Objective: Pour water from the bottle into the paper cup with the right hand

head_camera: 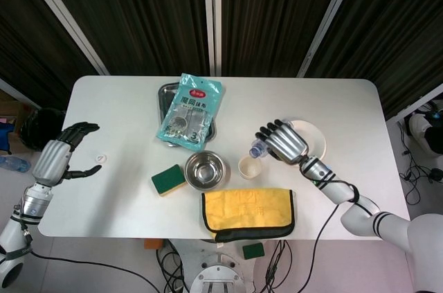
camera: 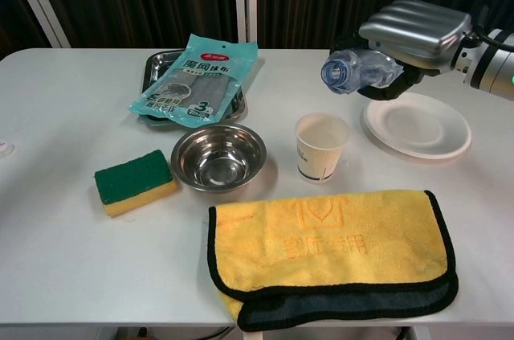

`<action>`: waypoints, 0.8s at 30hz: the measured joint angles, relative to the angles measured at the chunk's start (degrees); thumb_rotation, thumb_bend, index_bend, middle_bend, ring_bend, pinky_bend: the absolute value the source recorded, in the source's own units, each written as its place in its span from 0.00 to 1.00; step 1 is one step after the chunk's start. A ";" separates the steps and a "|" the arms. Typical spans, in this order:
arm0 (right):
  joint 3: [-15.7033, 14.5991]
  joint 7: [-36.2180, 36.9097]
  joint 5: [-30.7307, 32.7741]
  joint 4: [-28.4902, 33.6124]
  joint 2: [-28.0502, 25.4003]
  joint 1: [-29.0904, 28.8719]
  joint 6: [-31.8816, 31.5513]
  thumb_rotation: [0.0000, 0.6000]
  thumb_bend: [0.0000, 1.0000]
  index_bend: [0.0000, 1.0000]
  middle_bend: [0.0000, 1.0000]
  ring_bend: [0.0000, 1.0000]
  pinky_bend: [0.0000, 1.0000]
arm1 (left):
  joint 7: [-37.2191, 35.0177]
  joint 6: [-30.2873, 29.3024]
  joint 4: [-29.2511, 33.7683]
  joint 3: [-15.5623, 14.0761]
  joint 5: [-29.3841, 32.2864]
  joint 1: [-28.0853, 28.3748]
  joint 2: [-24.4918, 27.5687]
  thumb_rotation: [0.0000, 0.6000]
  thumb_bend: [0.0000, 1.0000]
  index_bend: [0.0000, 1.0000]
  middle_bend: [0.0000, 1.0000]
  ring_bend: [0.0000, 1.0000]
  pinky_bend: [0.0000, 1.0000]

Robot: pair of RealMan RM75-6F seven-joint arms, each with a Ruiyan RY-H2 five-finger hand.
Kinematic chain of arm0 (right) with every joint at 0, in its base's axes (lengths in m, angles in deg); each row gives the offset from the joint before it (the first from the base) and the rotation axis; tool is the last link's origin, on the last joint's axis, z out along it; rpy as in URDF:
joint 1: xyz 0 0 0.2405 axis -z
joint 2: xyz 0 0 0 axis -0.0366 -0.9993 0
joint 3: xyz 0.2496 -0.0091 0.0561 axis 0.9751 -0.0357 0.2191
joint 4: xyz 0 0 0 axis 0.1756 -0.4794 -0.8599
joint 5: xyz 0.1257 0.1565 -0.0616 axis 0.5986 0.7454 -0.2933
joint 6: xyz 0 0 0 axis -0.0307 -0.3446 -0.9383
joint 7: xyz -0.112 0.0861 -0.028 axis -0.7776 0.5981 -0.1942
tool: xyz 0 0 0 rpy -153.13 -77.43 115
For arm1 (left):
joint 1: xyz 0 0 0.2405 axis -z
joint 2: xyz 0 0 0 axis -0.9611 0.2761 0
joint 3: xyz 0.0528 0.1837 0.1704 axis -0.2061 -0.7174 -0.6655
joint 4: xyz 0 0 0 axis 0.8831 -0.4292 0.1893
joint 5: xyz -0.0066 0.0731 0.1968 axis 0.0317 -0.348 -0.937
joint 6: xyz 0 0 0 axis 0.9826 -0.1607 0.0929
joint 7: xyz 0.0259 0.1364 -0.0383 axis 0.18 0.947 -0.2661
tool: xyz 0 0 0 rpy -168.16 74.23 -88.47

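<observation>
A white paper cup (camera: pixel 321 145) (head_camera: pixel 249 166) stands upright between the steel bowl and the white plate. My right hand (camera: pixel 414 36) (head_camera: pixel 284 142) grips a clear plastic bottle (camera: pixel 353 71) (head_camera: pixel 258 147), tilted nearly level with its open mouth pointing left, held above and just behind the cup. No water shows running from it. Far off at the table's left edge my left hand (head_camera: pixel 61 156) hovers with fingers apart and nothing in it. A small white cap (head_camera: pixel 102 158) lies on the table close to that hand.
A steel bowl (camera: pixel 218 157) sits left of the cup, a green and yellow sponge (camera: pixel 133 182) further left. A folded yellow cloth (camera: pixel 329 251) lies in front. A white plate (camera: pixel 416 124) is right of the cup. A packet (camera: pixel 195 81) rests on a metal tray (camera: pixel 152 68) behind.
</observation>
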 measured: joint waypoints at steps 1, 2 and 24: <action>0.26 1.17 0.40 0.38 -0.14 0.22 -0.26 1.00 0.60 0.81 0.50 0.37 0.43 | 0.01 0.00 0.01 0.01 0.00 0.01 -0.01 1.00 0.13 0.19 0.19 0.13 0.18; 0.55 2.43 0.87 0.82 -0.31 0.46 -0.46 1.00 0.60 0.81 0.50 0.37 0.43 | 0.00 0.00 0.02 0.02 0.01 0.01 -0.02 1.00 0.13 0.19 0.19 0.13 0.19; 6.39 46.51 15.77 9.17 -4.10 10.30 2.39 1.00 0.57 0.80 0.51 0.38 0.44 | 2.17 0.82 1.66 -0.24 -0.25 0.40 0.30 1.00 0.13 0.19 0.19 0.13 0.19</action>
